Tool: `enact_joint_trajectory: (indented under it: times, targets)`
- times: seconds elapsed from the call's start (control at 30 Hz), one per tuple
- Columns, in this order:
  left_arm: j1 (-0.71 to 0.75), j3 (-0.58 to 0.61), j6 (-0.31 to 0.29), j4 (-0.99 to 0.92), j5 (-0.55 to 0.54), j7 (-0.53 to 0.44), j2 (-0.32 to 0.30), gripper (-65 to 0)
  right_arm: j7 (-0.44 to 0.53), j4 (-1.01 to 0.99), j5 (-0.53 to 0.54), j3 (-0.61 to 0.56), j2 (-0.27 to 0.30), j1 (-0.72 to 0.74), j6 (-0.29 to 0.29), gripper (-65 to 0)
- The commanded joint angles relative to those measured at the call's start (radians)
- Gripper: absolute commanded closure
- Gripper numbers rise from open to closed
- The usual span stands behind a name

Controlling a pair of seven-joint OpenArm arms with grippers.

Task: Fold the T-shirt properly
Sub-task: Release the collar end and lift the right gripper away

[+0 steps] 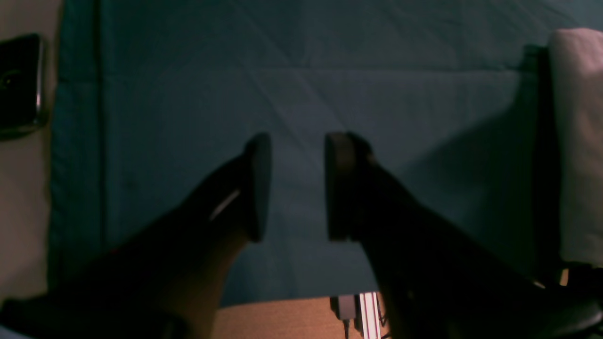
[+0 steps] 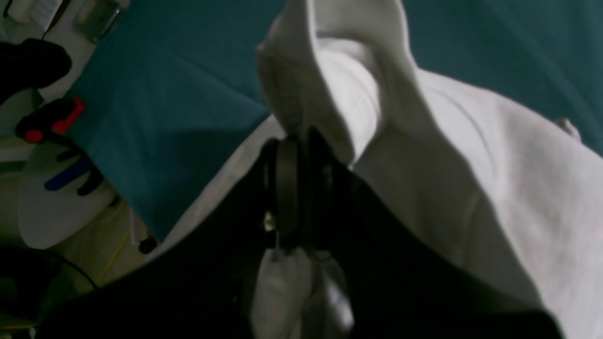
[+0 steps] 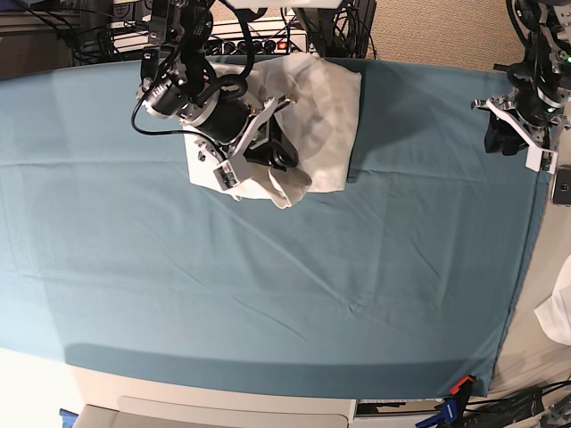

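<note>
The white T-shirt (image 3: 321, 107) lies bunched and partly folded at the back middle of the teal table cover (image 3: 268, 285). My right gripper (image 3: 282, 159) is at its front edge, shut on a lifted fold of the shirt. In the right wrist view the gripper (image 2: 302, 141) pinches white T-shirt cloth (image 2: 471, 179), which rises above the fingertips and also hangs out below them. My left gripper (image 3: 501, 134) is open and empty at the back right of the table. In the left wrist view it (image 1: 297, 186) hovers over bare cover, with the T-shirt's edge (image 1: 579, 141) far right.
A dark phone (image 3: 562, 190) lies off the cover's right edge, also in the left wrist view (image 1: 19, 84). A small white cloth scrap (image 3: 558, 312) lies at the right edge. Cables and equipment (image 3: 241, 40) line the back. Red and blue clamps (image 3: 455, 392) sit at the front right corner.
</note>
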Motion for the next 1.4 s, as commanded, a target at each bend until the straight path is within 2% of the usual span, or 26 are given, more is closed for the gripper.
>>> enact_joint_trajectory:
  times: [0.0, 0.07, 0.1, 0.2, 0.27, 0.5, 0.63, 0.77, 0.83, 0.87, 0.93, 0.97, 1.03, 1.13, 1.2, 1.27, 1.37]
  targets:
    - [-0.002, -0.007, -0.004, 0.016, -0.013, -0.025, -0.014, -20.7, 0.034, 0.018, 0.024, -0.001, -0.005, 0.011, 0.007, 0.0]
    - [-0.002, -0.007, -0.004, 0.016, -0.013, -0.025, -0.014, -20.7, 0.034, 0.018, 0.024, -0.001, -0.005, 0.011, 0.008, 0.0]
    - [-0.002, -0.007, -0.004, 0.016, -0.013, -0.024, -0.014, -20.7, 0.034, 0.018, 0.024, -0.001, -0.005, 0.011, 0.010, -3.1]
    - [-0.002, -0.007, -0.004, 0.016, -0.013, -0.024, -0.014, -20.7, 0.037, 0.018, 0.025, -0.001, -0.005, 0.011, 0.016, -19.0]
    - [-0.002, -0.007, -0.004, 0.016, -0.013, -0.024, -0.014, -20.7, 0.044, 0.018, 0.029, -0.001, -0.005, 0.011, 0.016, -22.2]
    - [-0.002, -0.007, -0.004, 0.016, -0.013, -0.024, -0.008, -20.7, 0.032, 0.027, 0.114, 0.000, -0.005, 0.056, 0.022, -22.2]
    - [0.002, -0.007, -0.004, 0.016, -0.013, -0.024, -0.008, -20.7, 0.031, 0.055, 0.143, 0.000, -0.005, 0.104, 0.055, -22.1]
    - [0.001, -0.007, -0.004, 0.016, -0.013, -0.024, -0.008, -20.7, -0.021, 0.131, 0.136, 0.008, -0.005, 0.156, 0.064, -22.1]
    - [0.001, -0.007, -0.004, 0.016, -0.013, -0.024, -0.008, -20.7, -0.045, 0.191, 0.095, 0.035, -0.003, 0.178, 0.064, -20.2]
    - [0.001, -0.007, -0.004, 0.016, -0.013, -0.024, -0.008, -20.7, -0.040, 0.224, 0.052, 0.060, 0.001, 0.180, 0.064, -15.7]
    - [0.003, -0.007, -0.004, 0.016, -0.013, -0.025, -0.008, -20.7, -0.035, 0.287, -0.033, 0.138, 0.006, 0.179, 0.062, -2.8]
    - [0.004, -0.007, -0.004, 0.016, -0.013, -0.024, -0.008, -20.7, -0.032, 0.311, -0.060, 0.190, 0.006, 0.175, 0.057, 0.0]
    - [0.003, -0.007, -0.004, 0.016, -0.013, -0.025, -0.008, -20.7, -0.029, 0.320, -0.064, 0.311, 0.006, 0.164, 0.026, 0.0]
    - [0.003, -0.007, -0.004, 0.016, -0.021, -0.024, -0.008, -20.7, -0.025, 0.320, -0.055, 0.490, 0.006, 0.121, -0.058, 0.0]
    - [0.003, -0.007, -0.004, 0.016, -0.022, -0.025, -0.008, -20.7, -0.037, 0.319, -0.008, 0.578, 0.014, 0.071, -0.089, 0.0]
    - [0.003, -0.007, -0.004, 0.016, -0.034, -0.024, -0.008, -20.7, -0.065, 0.300, 0.058, 0.622, 0.034, 0.012, -0.088, 0.0]
    - [0.003, -0.007, -0.004, 0.016, -0.044, -0.024, -0.008, -20.7, -0.085, 0.274, 0.127, 0.627, 0.063, -0.079, -0.086, 0.0]
